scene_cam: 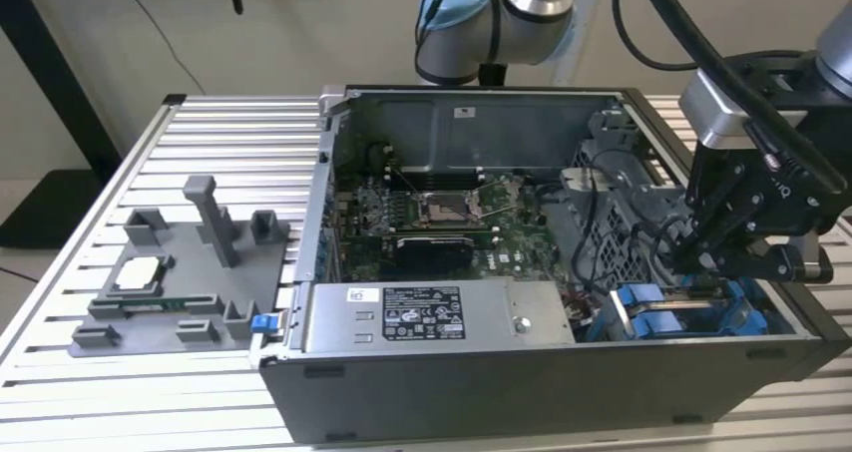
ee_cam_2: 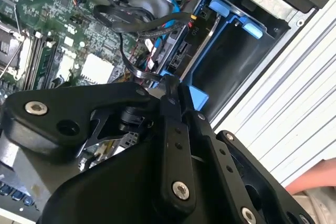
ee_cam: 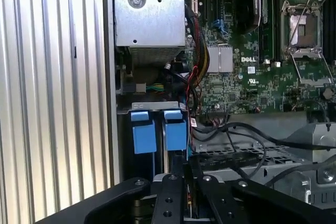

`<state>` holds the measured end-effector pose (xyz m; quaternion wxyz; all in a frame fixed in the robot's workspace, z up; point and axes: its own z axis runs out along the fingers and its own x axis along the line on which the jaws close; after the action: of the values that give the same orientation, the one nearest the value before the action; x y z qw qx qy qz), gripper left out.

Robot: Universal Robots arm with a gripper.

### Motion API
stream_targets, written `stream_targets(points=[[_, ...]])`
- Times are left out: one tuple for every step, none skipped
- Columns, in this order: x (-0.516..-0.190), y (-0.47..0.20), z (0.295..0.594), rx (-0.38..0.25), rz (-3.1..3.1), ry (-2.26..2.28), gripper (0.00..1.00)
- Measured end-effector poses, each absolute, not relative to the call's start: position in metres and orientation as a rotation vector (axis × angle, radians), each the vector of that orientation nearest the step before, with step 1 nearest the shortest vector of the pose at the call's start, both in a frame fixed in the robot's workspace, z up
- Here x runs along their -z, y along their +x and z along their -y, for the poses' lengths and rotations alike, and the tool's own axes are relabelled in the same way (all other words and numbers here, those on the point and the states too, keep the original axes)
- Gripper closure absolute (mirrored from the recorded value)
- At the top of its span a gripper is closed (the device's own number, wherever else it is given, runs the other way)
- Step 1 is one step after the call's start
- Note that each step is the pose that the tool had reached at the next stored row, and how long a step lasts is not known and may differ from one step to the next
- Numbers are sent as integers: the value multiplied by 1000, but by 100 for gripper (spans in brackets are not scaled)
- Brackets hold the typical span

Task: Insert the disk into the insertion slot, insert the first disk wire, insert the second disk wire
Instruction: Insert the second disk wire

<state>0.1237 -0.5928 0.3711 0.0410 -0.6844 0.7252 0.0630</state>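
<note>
The gripper (scene_cam: 695,264) hangs over the insertion slot (scene_cam: 681,317), which occupies the front corner of the open computer case (scene_cam: 533,377) on the exterior view's right, beside the long grey power supply box (scene_cam: 440,317). In the second wrist view the disk (ee_cam_2: 178,52) appears already seated in the slot. Its blue carrier lies within the bay walls and its dark connector end faces the motherboard (ee_cam_2: 79,51), so that the cabling can reach it. The jaws are drawn almost together. A black disk wire (ee_cam_2: 134,62) runs from the cable bundle to the fingertips and appears to be pinched there, though the contact itself is partly hidden. The tips point down at the connector end of the disk, which suggests that a wire insertion is in hand. Whether either wire is already mated cannot be determined. The grey parts tray (scene_cam: 174,272) rests on the slatted table (scene_cam: 200,133), well apart from the work.
</note>
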Motion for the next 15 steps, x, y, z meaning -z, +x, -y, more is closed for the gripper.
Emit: stream_targets(points=[[-371,124,593,-193,-2221,-2095,100],[-371,124,593,-194,-2221,-2095,100],[-371,124,593,-194,-2220,-2095,100],[-371,124,593,-194,-2220,-2095,100],[-371,124,593,-194,-2220,-2095,100],[-371,124,593,-194,-2220,-2095,100],[-371,124,593,-194,-2220,-2095,100],[-371,125,593,-194,-2220,-2095,100],[-371,125,593,-195,-2220,-2095,100],[-371,125,593,-195,-2220,-2095,100],[-371,125,593,-195,-2220,-2095,100],[-370,126,594,-195,-2220,-2095,100],[-370,126,594,-195,-2220,-2095,100],[-370,126,594,-195,-2220,-2095,100],[-370,127,594,-195,-2220,-2095,100]])
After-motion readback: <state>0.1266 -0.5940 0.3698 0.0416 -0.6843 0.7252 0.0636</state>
